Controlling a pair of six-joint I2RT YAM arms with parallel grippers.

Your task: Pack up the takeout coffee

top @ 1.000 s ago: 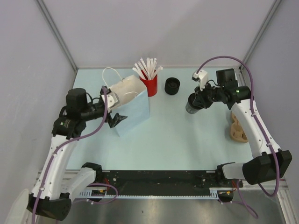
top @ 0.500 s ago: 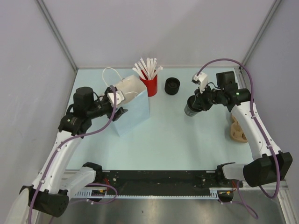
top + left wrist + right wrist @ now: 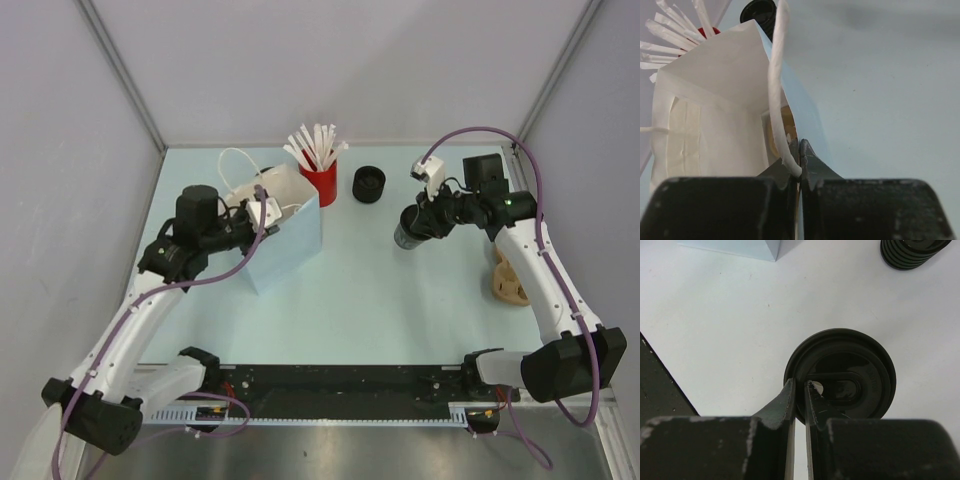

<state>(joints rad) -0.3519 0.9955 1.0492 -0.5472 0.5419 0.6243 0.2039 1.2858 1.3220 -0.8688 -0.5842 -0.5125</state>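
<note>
Pinching the takeout coffee (image 3: 850, 357) by its lid rim, right gripper (image 3: 800, 387) nearly closed, right of centre over the table (image 3: 380, 290), barely shifted since 1 s ago. Left gripper (image 3: 798, 155) now moved in, clamped on the bag (image 3: 725, 80) wall; inside mostly hidden.

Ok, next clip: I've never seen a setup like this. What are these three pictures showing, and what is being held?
Two robot arms are bolted at the near edge of a pale table. The wide picture looks down from above. The other two come from a camera on each wrist, looking past that arm's own fingers. The left gripper is pinched shut on the rim of a light blue paper bag. The right gripper is shut on the lid's edge of the black coffee cup. Also on the table are a red cup of white sticks, a ribbed black round thing and a tan cardboard tray.
</note>
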